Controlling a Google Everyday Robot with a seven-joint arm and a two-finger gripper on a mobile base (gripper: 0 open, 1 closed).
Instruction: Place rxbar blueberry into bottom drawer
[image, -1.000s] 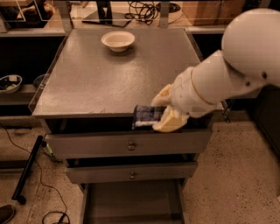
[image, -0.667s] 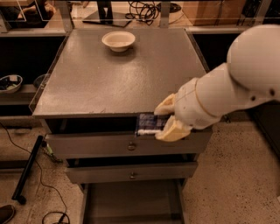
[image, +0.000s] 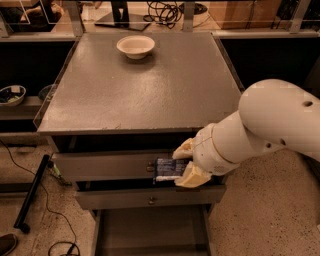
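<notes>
A: Cream two-finger claw (image: 183, 164), status?
B: Clamped on the small flat rxbar blueberry (image: 169, 169) in its dark navy wrapper.
A: Location?
B: Both above the open, wide grey metal bottom drawer (image: 150, 229), bar held clear of its tray.

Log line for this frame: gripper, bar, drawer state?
gripper: shut on rxbar blueberry, at upper drawer fronts | bottom drawer: open below, bar not yet inside | white bowl: on cabinet top
</notes>
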